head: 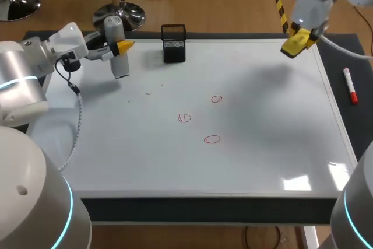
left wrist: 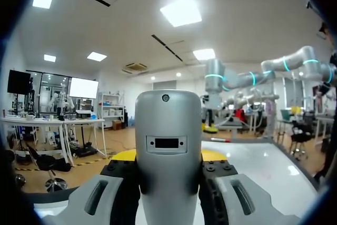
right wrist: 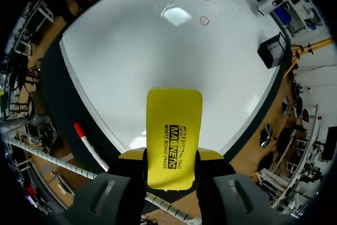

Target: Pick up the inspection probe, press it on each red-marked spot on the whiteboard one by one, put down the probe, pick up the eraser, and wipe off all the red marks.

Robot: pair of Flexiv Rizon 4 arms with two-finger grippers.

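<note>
Now | left gripper clamped on probe | right gripper clamped on eraser

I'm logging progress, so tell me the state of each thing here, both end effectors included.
Left end effector: shut on the probe.
Probe: upright, gripped near the whiteboard's far left corner.
Right end effector: shut on the eraser.
Eraser: held clear of the whiteboard.
Red marks: three, all unwiped.
Red marker: lying flat beside the whiteboard.
Mesh holder: upright.
</note>
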